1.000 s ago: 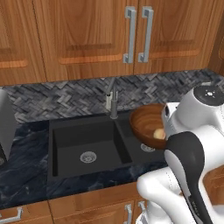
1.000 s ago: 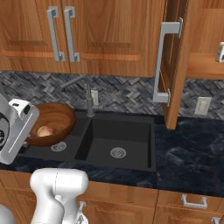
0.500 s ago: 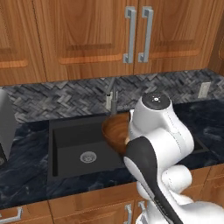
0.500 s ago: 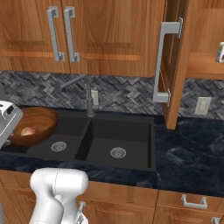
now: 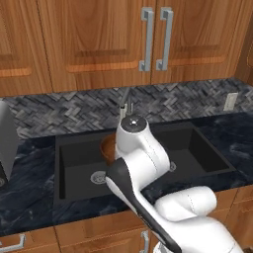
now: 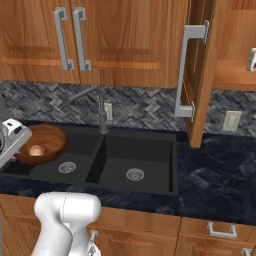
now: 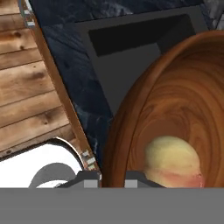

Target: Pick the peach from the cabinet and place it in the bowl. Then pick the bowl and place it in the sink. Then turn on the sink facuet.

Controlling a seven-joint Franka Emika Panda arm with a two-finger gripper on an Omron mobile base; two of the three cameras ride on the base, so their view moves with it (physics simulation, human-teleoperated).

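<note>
One gripper (image 7: 113, 177) is at work, and in the hand view we see its two dark fingertips pinched tight on the rim of the bowl (image 7: 175, 109), one tip inside the wall and one outside. We note the peach (image 7: 173, 162) lying in the bottom of the bowl, just beside the grip, so the first step looks complete. We judge the step in hand to be the second: carrying the bowl into the sink (image 6: 115, 165). In the right base view the bowl sits over the left basin, near its silver drain (image 6: 67, 167), with the peach inside; we cannot tell whether its underside touches the basin floor or hangs just above it. In the left base view the white arm (image 5: 138, 158) covers most of the bowl, only a brown edge showing. Next, we expect the bowl must be lowered level until it rests, then the jaws opened and drawn up clear of the rim. Beyond stands the sink facuet (image 6: 102, 112) behind the divider, and further right the cabinet (image 6: 200, 75) with its door open.
</note>
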